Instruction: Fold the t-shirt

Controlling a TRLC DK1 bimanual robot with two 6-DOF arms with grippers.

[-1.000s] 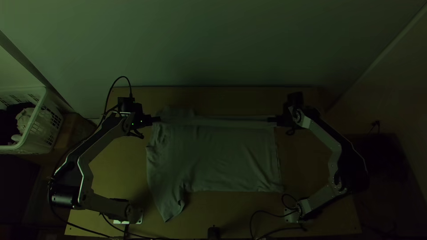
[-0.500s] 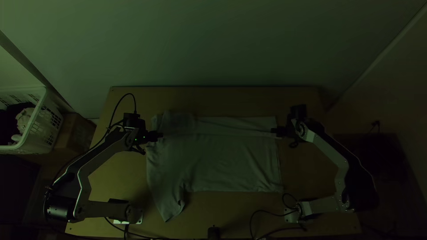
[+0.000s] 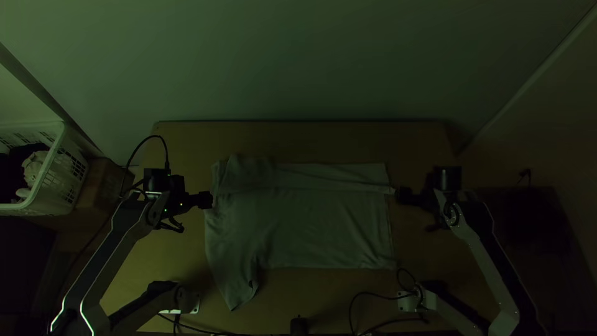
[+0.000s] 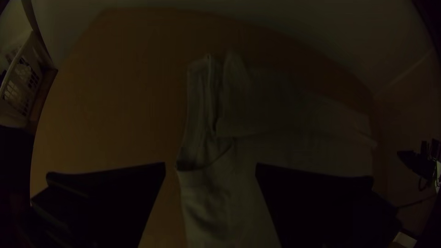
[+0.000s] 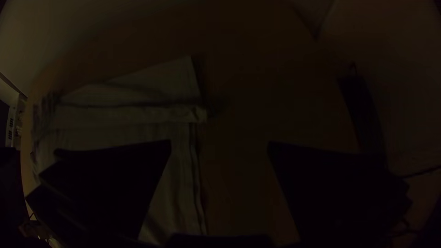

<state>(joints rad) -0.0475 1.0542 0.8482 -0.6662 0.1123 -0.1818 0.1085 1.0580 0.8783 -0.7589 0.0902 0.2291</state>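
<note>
In the top view, my left gripper (image 3: pixel 204 200) stands beside the collar-side left edge of the grey t-shirt (image 3: pixel 311 227), and my right gripper (image 3: pixel 402 195) is just off its right edge. The shirt lies on the table with a strip along the far side folded over toward the near side; one sleeve points toward the near edge. In the left wrist view, my gripper (image 4: pixel 210 167) is open, the t-shirt (image 4: pixel 266 110) beyond and between its fingers. The right wrist view has my gripper (image 5: pixel 219 147) open too, with the t-shirt (image 5: pixel 133 115) to one side and nothing held.
A white basket (image 3: pixel 53 171) with clothes stands off the table's left side, beside a cardboard box (image 3: pixel 102 183). Cables (image 3: pixel 373 295) lie near the right arm's base. A small black object (image 3: pixel 299 325) sits at the table's near edge.
Both grippers have come toward the near side and outward, away from the shirt. The far strip, held up between them a second ago, now lies folded on the shirt, released.
</note>
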